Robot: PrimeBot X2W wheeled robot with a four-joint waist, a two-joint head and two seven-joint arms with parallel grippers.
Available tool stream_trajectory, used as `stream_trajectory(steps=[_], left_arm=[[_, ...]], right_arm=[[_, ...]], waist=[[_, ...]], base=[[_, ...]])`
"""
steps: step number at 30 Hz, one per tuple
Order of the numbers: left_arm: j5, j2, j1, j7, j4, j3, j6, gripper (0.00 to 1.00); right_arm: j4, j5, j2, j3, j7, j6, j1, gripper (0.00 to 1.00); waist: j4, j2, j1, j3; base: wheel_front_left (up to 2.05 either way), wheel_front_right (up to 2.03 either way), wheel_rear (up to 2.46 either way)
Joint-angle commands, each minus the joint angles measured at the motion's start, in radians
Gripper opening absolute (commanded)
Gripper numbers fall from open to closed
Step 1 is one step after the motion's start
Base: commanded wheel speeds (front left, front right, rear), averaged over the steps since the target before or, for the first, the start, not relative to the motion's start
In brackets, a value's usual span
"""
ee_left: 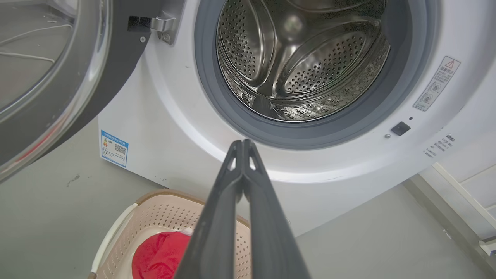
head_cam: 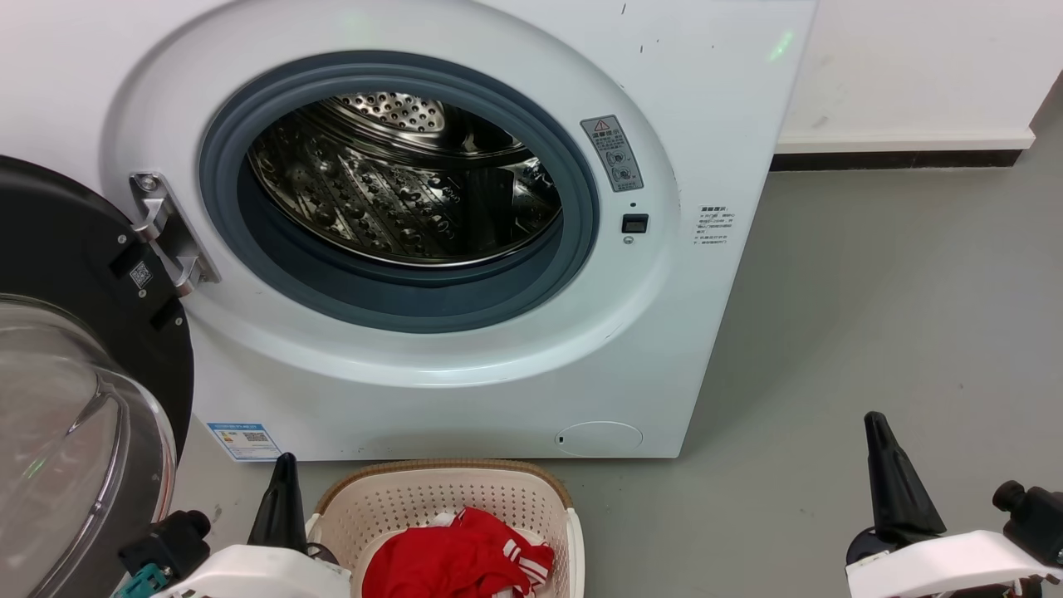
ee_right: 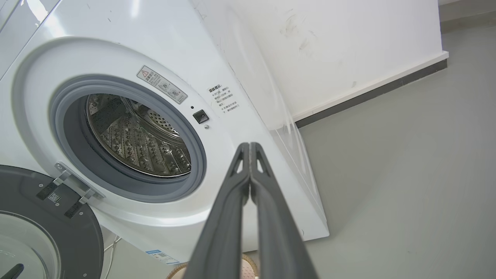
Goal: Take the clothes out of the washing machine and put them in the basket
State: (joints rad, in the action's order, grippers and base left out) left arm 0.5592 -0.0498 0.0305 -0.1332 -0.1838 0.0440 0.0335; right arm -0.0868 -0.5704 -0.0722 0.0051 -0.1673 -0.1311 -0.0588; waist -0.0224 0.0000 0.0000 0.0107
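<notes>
The white washing machine stands with its black-framed glass door swung open to the left, and its steel drum holds no fabric that I can see. On the floor in front sits the cream basket with the red, white-striped clothes lying inside. My left gripper hangs just left of the basket, shut with nothing in it. My right gripper is over bare floor to the right, also shut and holding nothing. In the wrist views the left gripper and the right gripper show their fingertips pressed together.
Grey floor stretches to the right of the machine up to a white wall with a dark skirting. The open door takes up the space at the left. A blue label is stuck low on the machine's front.
</notes>
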Motion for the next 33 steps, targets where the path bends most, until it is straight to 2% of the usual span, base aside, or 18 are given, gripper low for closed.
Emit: stream_trajectory(steps=[1,33], left_arm=[[0.032,-0.001,-0.030,0.006,0.011,0.006,0.005,0.00],[0.474,-0.001,-0.082,0.112,-0.020,0.035,0.047,0.00]], right_arm=[[0.006,-0.035,-0.008,-0.003,0.005,0.000,0.025,0.00],[-0.063,-0.496,-0.018,-0.024,0.101,0.000,0.090,0.00]], waist=[[0.000,0.0000,0.0000,0.000],[0.008,0.0000,0.0000,-0.003]], base=[[0.00,0.00,0.00],[0.00,0.00,0.00]])
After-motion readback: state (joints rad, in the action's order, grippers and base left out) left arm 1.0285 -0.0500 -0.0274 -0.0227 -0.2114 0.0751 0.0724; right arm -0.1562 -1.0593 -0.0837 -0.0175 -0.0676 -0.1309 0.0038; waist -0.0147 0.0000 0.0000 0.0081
